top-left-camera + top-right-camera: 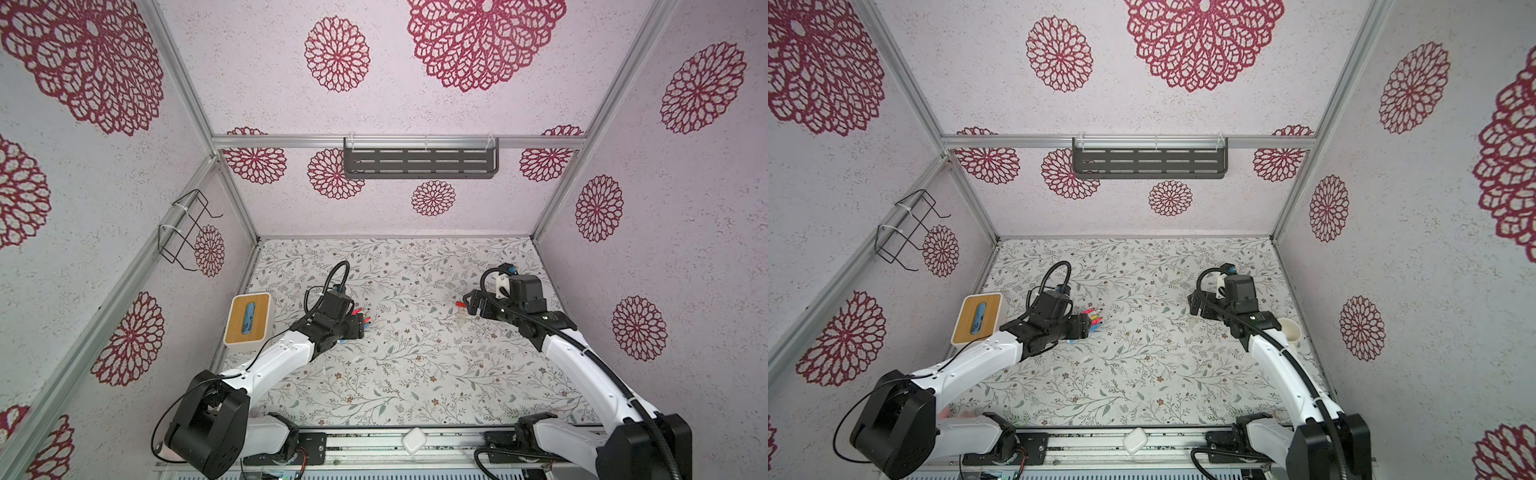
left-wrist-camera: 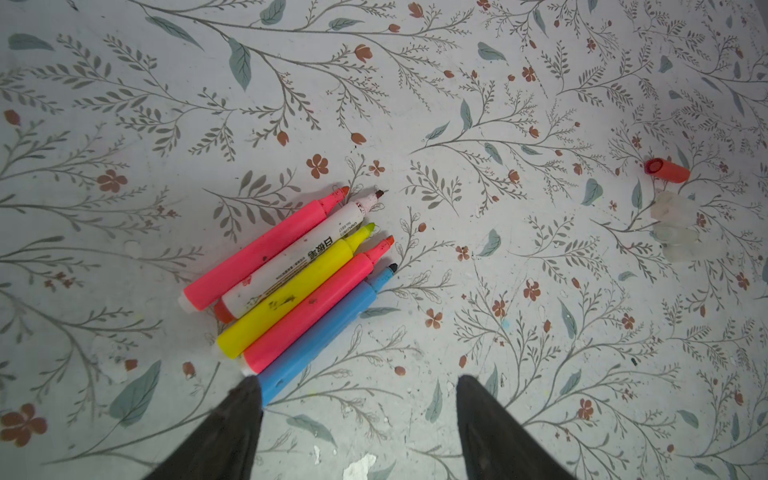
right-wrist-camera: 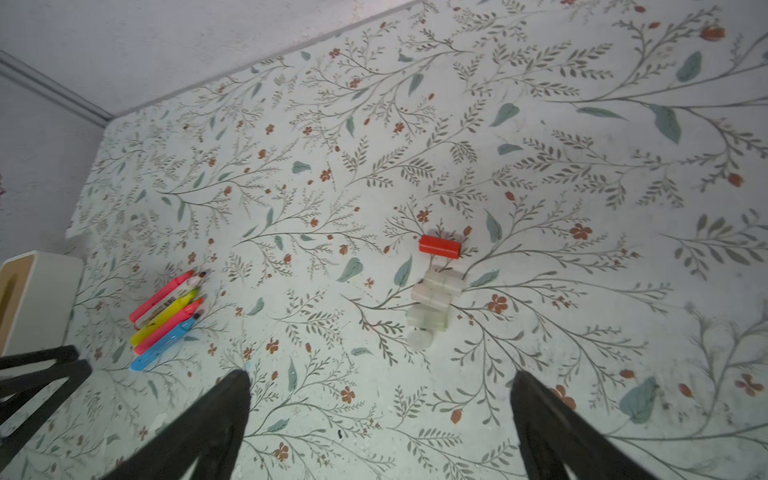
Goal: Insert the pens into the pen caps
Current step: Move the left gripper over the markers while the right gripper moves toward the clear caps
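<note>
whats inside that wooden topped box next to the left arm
A blue thing shows through the slot in the top of the box. The top and the white walls cover the rest of the inside, so what else it holds cannot be seen.

In both top views the left gripper [image 1: 360, 327] covers most of the pens [image 1: 1097, 320]; only their tips show. In the left wrist view a finger [image 2: 239, 415] hides the back end of the blue pen [image 2: 316, 332], and the clear caps [image 2: 675, 232] blur together, uncountable.
</note>
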Controlling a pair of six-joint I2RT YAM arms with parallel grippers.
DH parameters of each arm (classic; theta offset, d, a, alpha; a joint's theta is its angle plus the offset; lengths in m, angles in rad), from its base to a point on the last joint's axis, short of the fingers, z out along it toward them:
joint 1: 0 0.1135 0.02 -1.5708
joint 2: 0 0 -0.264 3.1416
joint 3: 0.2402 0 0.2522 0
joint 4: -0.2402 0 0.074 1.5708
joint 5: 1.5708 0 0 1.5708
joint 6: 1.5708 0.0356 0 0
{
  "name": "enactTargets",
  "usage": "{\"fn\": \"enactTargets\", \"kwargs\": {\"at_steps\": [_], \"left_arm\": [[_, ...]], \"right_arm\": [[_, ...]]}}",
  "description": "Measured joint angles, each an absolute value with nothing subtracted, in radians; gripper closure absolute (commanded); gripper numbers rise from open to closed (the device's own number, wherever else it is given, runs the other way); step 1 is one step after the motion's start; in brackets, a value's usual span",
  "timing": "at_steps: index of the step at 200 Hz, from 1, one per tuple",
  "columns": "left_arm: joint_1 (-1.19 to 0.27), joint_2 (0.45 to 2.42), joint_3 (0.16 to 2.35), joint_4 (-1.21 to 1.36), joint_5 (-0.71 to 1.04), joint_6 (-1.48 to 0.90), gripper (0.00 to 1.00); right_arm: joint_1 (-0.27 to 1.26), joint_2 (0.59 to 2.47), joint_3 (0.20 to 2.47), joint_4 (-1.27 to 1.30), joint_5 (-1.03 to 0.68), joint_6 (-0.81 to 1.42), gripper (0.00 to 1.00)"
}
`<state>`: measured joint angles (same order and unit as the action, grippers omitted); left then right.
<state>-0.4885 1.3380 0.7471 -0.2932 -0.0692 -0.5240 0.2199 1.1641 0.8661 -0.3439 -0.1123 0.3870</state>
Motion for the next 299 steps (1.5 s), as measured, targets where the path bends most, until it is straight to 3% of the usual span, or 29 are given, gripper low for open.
{"fn": "enactTargets", "kwargs": {"at_steps": [69,172,241,299], "left_arm": [[-0.490,1.406,0.747,-0.267,-0.065,-0.501,0.46],[-0.490,1.540,0.793,-0.252,-0.072,-0.459,0.53],[-0.490,1.589,0.836,-0.268,-0.076,-0.437,0.56],[-0.490,1.617,0.844,-0.284,-0.088,-0.418,0.61]], "right_arm": [[0.239,1.119,0.787,-0.318,-0.099,0.420,0.01],[0.248,1.136,0.786,-0.276,-0.207,0.410,0.07],[0.253,1.156,0.785,-0.262,-0.221,0.394,0.16],[0.259,1.166,0.768,-0.246,-0.223,0.393,0.17]]}}
